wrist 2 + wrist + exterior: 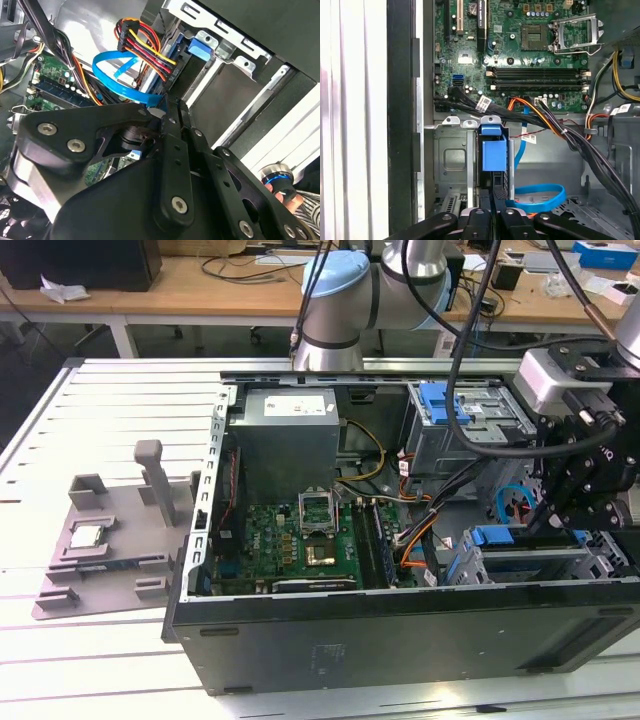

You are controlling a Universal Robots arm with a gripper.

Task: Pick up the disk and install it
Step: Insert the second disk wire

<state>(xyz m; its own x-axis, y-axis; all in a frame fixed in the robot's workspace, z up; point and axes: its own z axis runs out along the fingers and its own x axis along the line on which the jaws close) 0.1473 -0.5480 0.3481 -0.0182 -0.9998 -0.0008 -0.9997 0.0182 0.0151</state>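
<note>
The gripper [560, 502] is seen low inside the open case [400, 640], at the drive cage [451, 160] in the case's front corner, on the exterior view's right. In the first wrist view the fingers [492, 220] are drawn together with only a thin gap, closed on the top edge of the disk [494, 156]. The disk stands on edge in a slot of the cage, its blue carrier showing, apparently partly seated.

A blue cable [540, 197] loops just beside the slot, and a bundle of power leads [147, 50] hangs near the fingers in the second wrist view. By judgement, the main risks are these: a cable could be pinched between carrier and cage if the disk is pressed further; the carrier could bind on the cage rails if it is tilted; and the thin grip on the edge could slip under pushing force, leaving the disk half seated.
</note>
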